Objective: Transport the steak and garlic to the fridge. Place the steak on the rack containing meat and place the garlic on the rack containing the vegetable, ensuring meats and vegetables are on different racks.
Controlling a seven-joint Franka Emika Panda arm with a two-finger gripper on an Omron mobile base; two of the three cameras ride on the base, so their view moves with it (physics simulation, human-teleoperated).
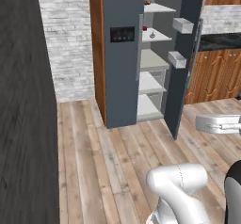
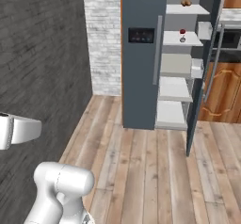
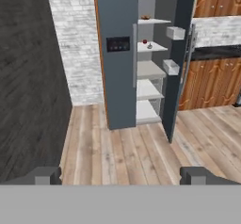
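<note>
With the gripper [image 3: 120, 175] spread and empty, we face the fridge [image 3: 120, 72] ahead | step: approach | next: fetch steak.

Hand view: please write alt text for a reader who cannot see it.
A tall slate-grey fridge stands some way off across a wooden floor, its right door swung open on white shelves with small items on the upper two. The open gripper holds nothing. A white brick wall lies left of the fridge.
</note>
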